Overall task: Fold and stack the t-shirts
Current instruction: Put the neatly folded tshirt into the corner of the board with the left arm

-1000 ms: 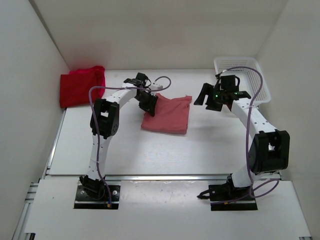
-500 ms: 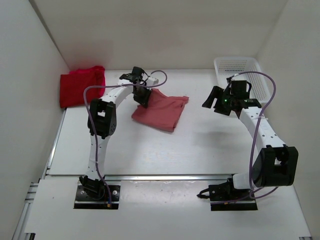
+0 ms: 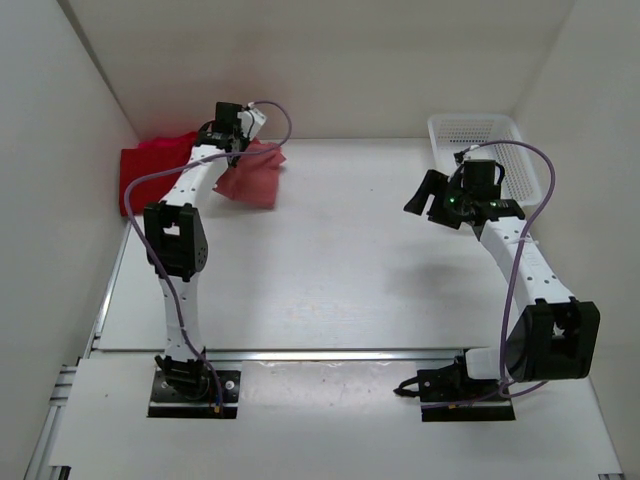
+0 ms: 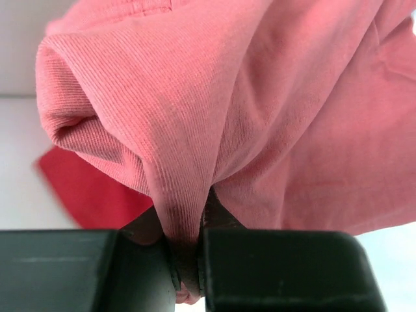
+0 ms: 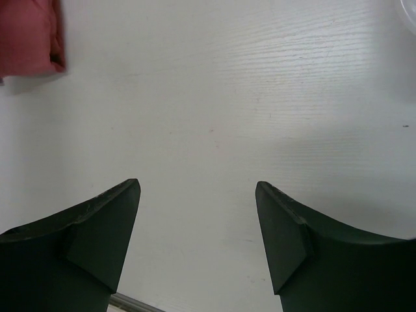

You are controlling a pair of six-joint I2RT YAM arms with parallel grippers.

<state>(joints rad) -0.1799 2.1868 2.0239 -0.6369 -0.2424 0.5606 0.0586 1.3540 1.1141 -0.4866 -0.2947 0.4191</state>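
Observation:
A faded salmon t-shirt [image 3: 252, 178] hangs bunched at the back left, and my left gripper [image 3: 238, 148] is shut on a fold of it. In the left wrist view the salmon cloth [image 4: 260, 117] fills the frame, with a pleat pinched between the jaws of the left gripper [image 4: 187, 263]. Bright red t-shirt cloth [image 4: 88, 195] lies below it. That red pile [image 3: 158, 175] sits against the left wall, just left of the hanging shirt. My right gripper [image 3: 428, 196] hovers open over bare table on the right, nothing between its fingers [image 5: 104, 227].
A white mesh basket [image 3: 485, 135] stands in the back right corner, just behind the right gripper. White walls close in the left, back and right sides. The right wrist view catches the salmon t-shirt's edge [image 5: 26, 36] at its top left.
My left gripper has closed on the salmon t-shirt and carried it from the middle of the table to the back left, beside the red pile. The right arm shifted slightly right, then held still.

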